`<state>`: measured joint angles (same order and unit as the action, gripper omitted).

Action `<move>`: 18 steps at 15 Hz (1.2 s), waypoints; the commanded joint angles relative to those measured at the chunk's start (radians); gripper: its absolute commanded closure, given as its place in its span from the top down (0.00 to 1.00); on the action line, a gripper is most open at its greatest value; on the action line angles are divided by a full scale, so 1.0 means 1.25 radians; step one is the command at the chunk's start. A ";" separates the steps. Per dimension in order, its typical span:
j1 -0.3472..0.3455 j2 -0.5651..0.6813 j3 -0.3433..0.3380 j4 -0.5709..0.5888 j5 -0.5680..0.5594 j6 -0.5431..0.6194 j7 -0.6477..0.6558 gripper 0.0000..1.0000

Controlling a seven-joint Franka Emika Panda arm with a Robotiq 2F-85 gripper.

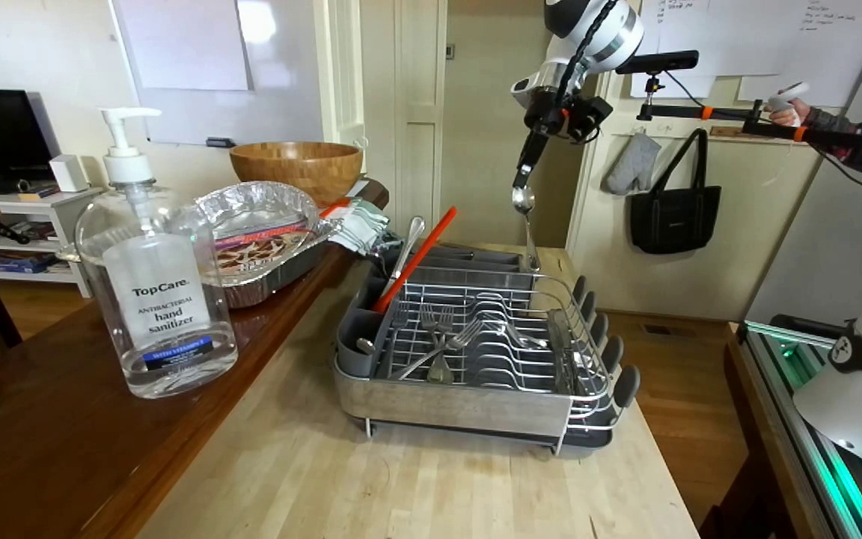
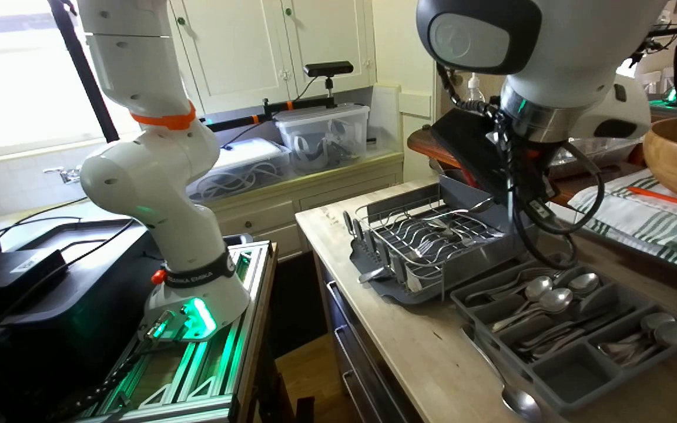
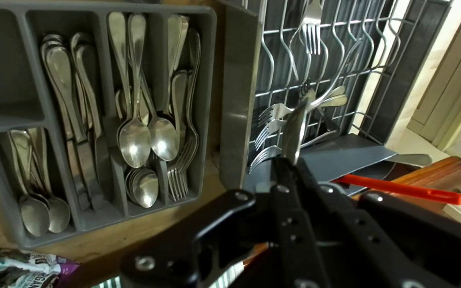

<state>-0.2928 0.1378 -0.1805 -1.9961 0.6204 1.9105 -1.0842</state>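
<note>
- A pale wooden counter (image 1: 416, 490), with dark drawers (image 2: 355, 355) under it in an exterior view.
- On it, a rack (image 1: 461, 404) of metal wire and grey parts stands on short legs.
- Next to the rack, a grey cutlery tray (image 2: 576, 375) lies flat on the wood.
- A loose spoon (image 2: 519, 402) lies just beside the cutlery tray, near the counter's edge.
- Along one side runs a higher ledge (image 1: 27, 442) of dark, reddish wood.
- On the ledge: sanitizer (image 1: 158, 299), a foil pan (image 1: 255, 198) and a striped towel (image 2: 638, 226).
- A bowl (image 1: 296, 168) is there too, what lies under it unclear.
</note>
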 commanded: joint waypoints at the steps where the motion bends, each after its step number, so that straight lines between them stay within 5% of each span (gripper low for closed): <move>1: -0.013 0.036 -0.011 0.065 0.012 -0.068 -0.031 0.01; 9: -0.032 0.077 -0.021 0.122 -0.073 -0.162 -0.071 0.01; 14: -0.029 0.054 -0.020 0.095 -0.055 -0.120 -0.052 0.01; 18: -0.025 0.074 -0.011 0.186 -0.143 -0.187 -0.139 0.01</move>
<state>-0.3242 0.2057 -0.2017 -1.8618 0.5269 1.7564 -1.1992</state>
